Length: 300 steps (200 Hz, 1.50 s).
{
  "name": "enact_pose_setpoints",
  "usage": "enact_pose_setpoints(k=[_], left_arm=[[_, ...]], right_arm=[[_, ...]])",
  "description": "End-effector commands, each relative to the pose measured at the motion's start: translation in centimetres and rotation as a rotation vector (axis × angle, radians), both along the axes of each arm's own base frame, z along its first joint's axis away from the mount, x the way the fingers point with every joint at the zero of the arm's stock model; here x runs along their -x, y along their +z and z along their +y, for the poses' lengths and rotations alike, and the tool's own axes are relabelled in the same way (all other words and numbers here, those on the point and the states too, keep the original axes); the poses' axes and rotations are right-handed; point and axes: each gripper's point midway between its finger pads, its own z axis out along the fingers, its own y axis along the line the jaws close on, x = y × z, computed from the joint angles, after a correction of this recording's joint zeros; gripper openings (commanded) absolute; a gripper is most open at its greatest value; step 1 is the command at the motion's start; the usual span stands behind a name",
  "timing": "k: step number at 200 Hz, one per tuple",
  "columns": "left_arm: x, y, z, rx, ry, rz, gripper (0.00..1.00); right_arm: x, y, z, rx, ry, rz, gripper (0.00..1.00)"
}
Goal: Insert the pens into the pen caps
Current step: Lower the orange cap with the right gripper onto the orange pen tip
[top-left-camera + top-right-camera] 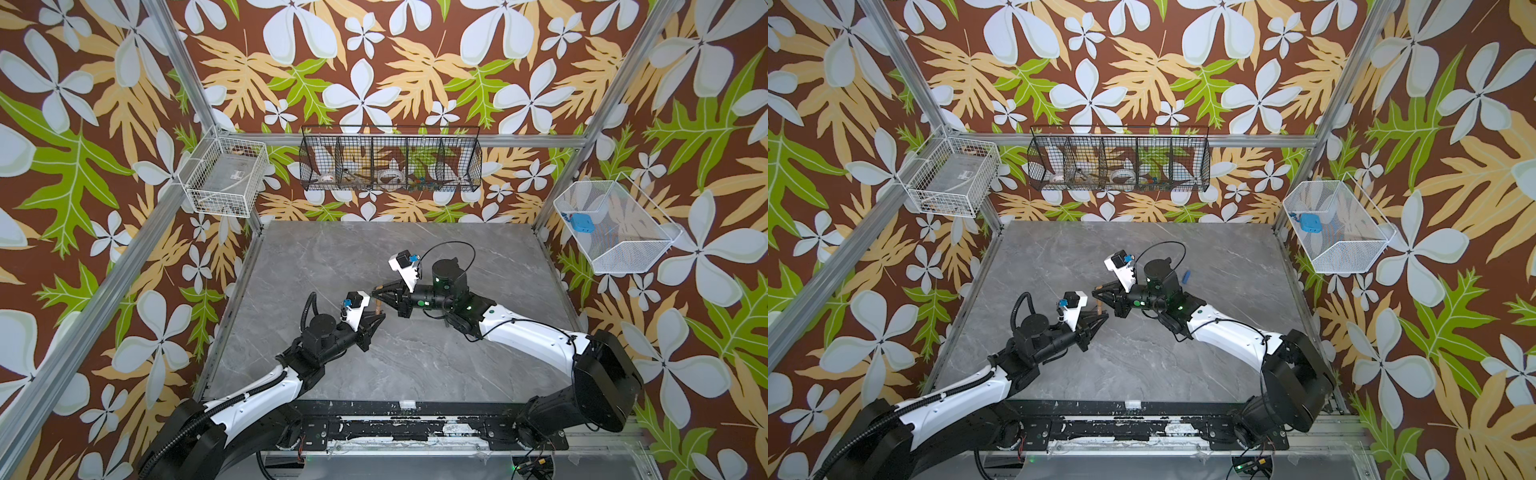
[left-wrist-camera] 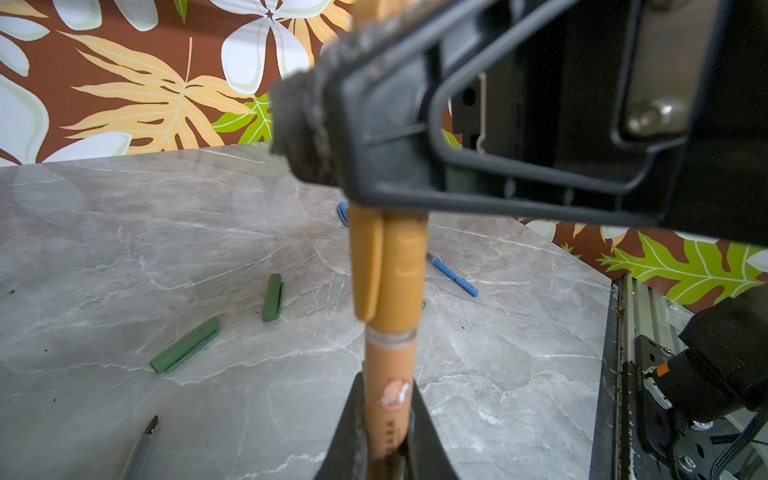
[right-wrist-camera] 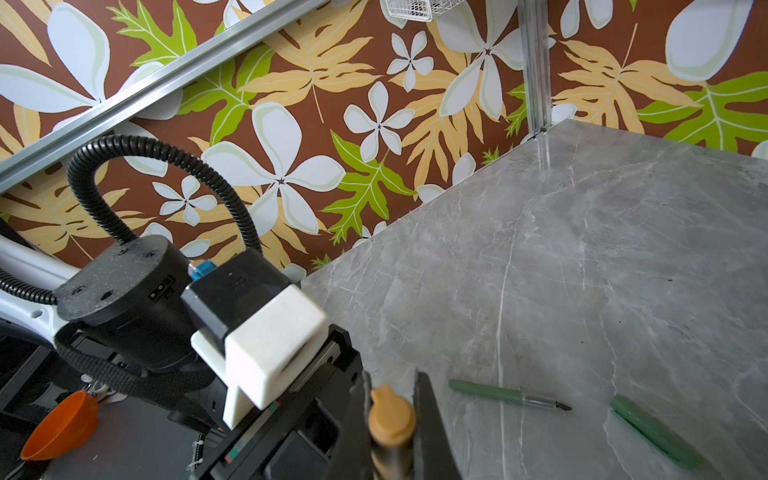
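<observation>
The left hand (image 2: 386,386) is clamped on the smooth round barrel of the orange-brown pen (image 2: 388,353), holding it clear of the counter (image 2: 124,249). The right hand (image 3: 392,386) meets it tip to tip and is closed on the orange-brown cap (image 2: 399,266), a stubby tube with a flat clip that sits over the pen's end. The right hand's fingers (image 2: 307,137) wear fuzzy dark pads.

On the counter below the hands lie a dark green cap (image 2: 185,345) and a second dark green cap (image 2: 272,297). Beyond them are a blue pen (image 2: 453,274) and a blue cap (image 2: 342,212). A green pen (image 3: 507,395) with a dark nib lies near the right hand.

Well beyond both hands a black wire basket (image 1: 390,160) with compartments holds tape rolls and small odds. A white mesh basket (image 1: 615,249) holds a blue block (image 1: 579,222).

The counter is grey veined marble, and the walls are brown floral paper.
</observation>
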Motion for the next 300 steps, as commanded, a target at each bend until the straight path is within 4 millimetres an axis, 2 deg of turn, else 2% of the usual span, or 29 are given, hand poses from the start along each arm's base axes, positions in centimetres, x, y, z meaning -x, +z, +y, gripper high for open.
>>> enact_pose_setpoints(k=[1,44,97,160,189,211,235,255,270,300], left_arm=[[-1.2,4.4,0.7,0.093,0.075,-0.122,0.00],[-1.7,9.5,1.1,0.170,0.109,-0.245,0.00],[-2.7,13.0,1.4,0.191,0.161,-0.365,0.00],[-3.3,17.5,2.3,0.271,0.212,-0.493,0.00],[-2.8,19.6,3.0,0.338,0.186,-0.533,0.00],[-2.5,20.5,3.2,0.357,0.172,-0.551,0.00],[-2.2,20.9,2.8,0.371,0.139,-0.558,0.00],[-2.2,20.4,2.1,0.362,0.101,-0.537,0.00],[-2.4,18.9,1.3,0.337,0.064,-0.490,0.00],[-2.7,14.2,-0.2,0.287,0.004,-0.351,0.00]], right_arm=[[1.5,-0.1,0.2,0.023,0.080,0.009,0.00],[2.0,-0.1,-0.3,0.044,0.087,0.003,0.00],[3.3,-0.9,-1.4,0.092,0.098,0.008,0.00],[4.2,-3.8,-2.1,0.143,0.104,0.085,0.00],[4.0,-5.9,-2.5,0.199,0.081,0.112,0.00],[4.0,-6.7,-2.6,0.216,0.075,0.120,0.00],[3.8,-6.9,-2.6,0.219,0.070,0.121,0.00],[3.1,-5.8,-2.6,0.197,0.038,0.088,0.00],[2.4,-4.0,-3.0,0.165,0.008,0.049,0.02],[0.6,0.0,-4.6,0.066,-0.068,-0.022,0.07]])
